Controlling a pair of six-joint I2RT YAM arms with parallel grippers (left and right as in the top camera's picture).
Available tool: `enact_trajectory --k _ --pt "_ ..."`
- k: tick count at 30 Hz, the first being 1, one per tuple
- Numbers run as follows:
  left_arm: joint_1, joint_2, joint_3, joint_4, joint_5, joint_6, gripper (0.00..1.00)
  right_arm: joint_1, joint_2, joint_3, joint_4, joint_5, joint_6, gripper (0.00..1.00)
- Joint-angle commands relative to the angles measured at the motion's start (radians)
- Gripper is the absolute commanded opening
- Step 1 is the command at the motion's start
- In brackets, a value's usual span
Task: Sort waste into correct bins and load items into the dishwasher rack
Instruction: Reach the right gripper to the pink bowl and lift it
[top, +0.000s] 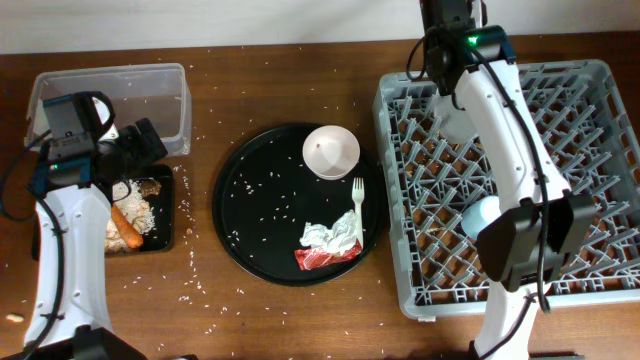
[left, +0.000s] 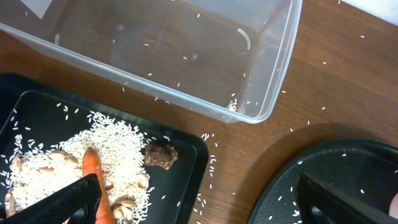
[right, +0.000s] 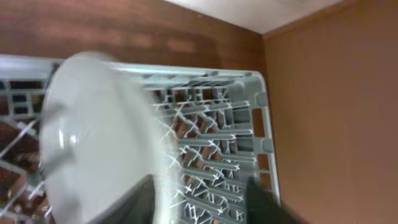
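The brown wood-grain bench (top: 250, 320) is speckled with white grains. A clear tub (top: 120, 100) sits upper left. The shallow black tray (left: 37, 112) holds white rice (left: 118, 143), an orange carrot (left: 93, 168) and a brown scrap (left: 160, 154). The round black tray (top: 250, 200), flecked with white, carries a white bowl (top: 331, 151), white fork (top: 357, 205), white napkin (top: 330, 236) and red wrapper (top: 322, 258). The grey grid-patterned rack (top: 600, 150) holds a light-blue cup (top: 478, 214) and a pale grey plate (right: 93, 143).
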Motion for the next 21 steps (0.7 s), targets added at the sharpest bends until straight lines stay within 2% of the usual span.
enact_trajectory --k 1,2,7,11,12,13,17,21 --pt "0.000 -0.008 0.007 0.013 0.008 0.005 0.99 -0.006 -0.007 -0.002 -0.005 -0.105 0.006 0.69" --pt "0.000 -0.008 0.007 0.021 0.008 0.005 0.99 -0.005 -0.015 0.003 -0.006 -0.139 0.008 0.72" --pt "0.000 -0.008 0.007 0.026 0.008 0.005 0.99 0.031 -0.087 0.116 -0.075 -0.311 0.064 0.75" --pt "0.000 -0.008 0.007 0.024 0.061 0.005 0.99 0.093 -0.083 0.152 -0.119 -0.711 0.224 0.70" --pt "0.000 -0.008 0.007 0.024 0.068 0.005 0.99 0.120 -0.069 0.150 -0.119 -0.756 0.274 0.69" --pt "0.000 -0.008 0.007 0.023 0.068 0.005 0.99 0.157 -0.040 0.149 -0.121 -0.763 0.322 0.67" --pt "0.000 -0.008 0.007 0.023 0.068 0.005 0.99 0.264 0.078 0.149 -0.127 -0.776 0.354 0.62" --pt "0.000 -0.008 0.007 0.016 0.068 0.005 0.99 0.281 0.158 0.149 -0.156 -0.782 0.423 0.55"
